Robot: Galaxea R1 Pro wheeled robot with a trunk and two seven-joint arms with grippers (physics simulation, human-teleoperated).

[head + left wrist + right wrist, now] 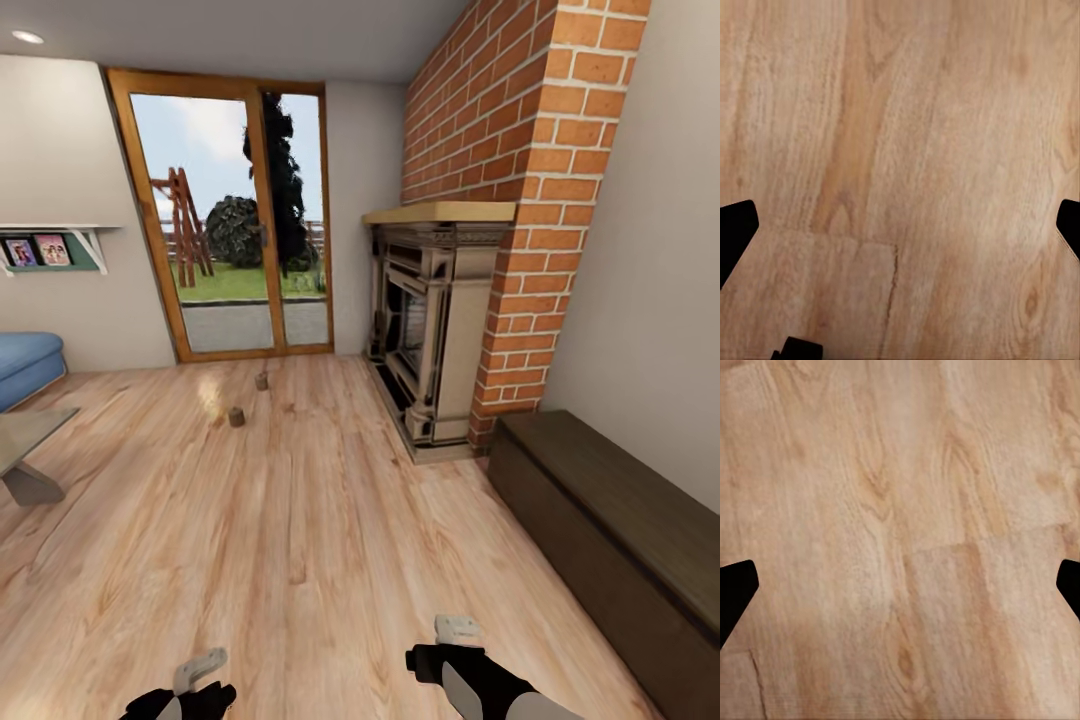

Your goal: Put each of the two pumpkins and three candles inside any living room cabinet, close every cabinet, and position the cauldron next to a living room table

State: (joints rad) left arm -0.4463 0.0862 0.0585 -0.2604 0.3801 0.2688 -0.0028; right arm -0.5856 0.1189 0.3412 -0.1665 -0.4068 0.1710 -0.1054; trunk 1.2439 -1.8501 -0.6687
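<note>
Cabinet [620,540] of dark-brown wood runs low along the right wall, its fronts shut, just beside the stone-coloured fireplace [425,330] under the brick chimney [520,150]. One corner of the grey table [30,440] shows at the left edge. Two candles [236,416] [262,380] stand apart on the wooden floor [300,540] near the glass door [235,210]. Left gripper [900,225] and right gripper [900,589] hang over bare floorboards, fingers spread wide, holding nothing.
</note>
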